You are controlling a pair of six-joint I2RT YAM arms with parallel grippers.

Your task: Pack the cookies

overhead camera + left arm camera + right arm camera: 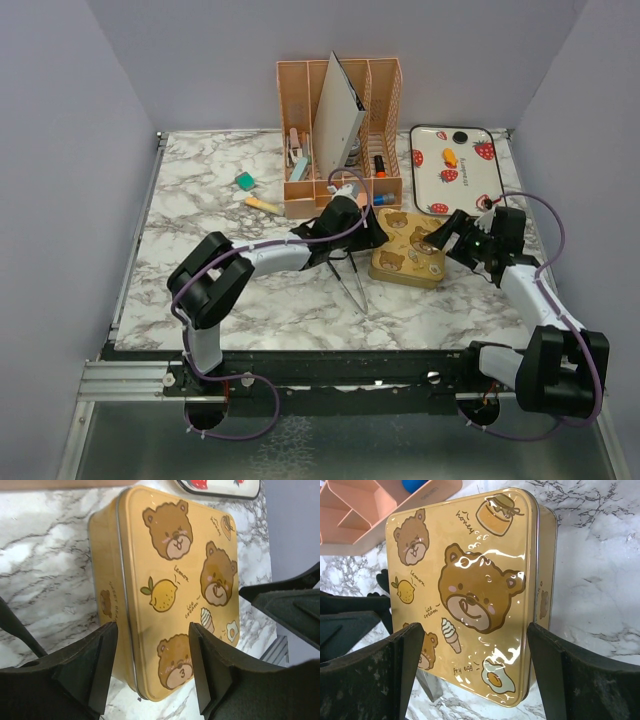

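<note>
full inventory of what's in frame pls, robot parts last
tin: one, yellow with bear prints, lid on, right of centre
tray: one, white with red strawberries, back right
cookie: one visible, orange-yellow, on the tray
organiser: one, peach, back centre, holding a grey board and pens
tweezers: one, metal, on the table left of the tin
block: one, green, left of the organiser
stick: one, yellow, beside the block
table: one, white-grey marble
left gripper: black, open, over the tin's edge
right gripper: black, open, above the lid
</note>
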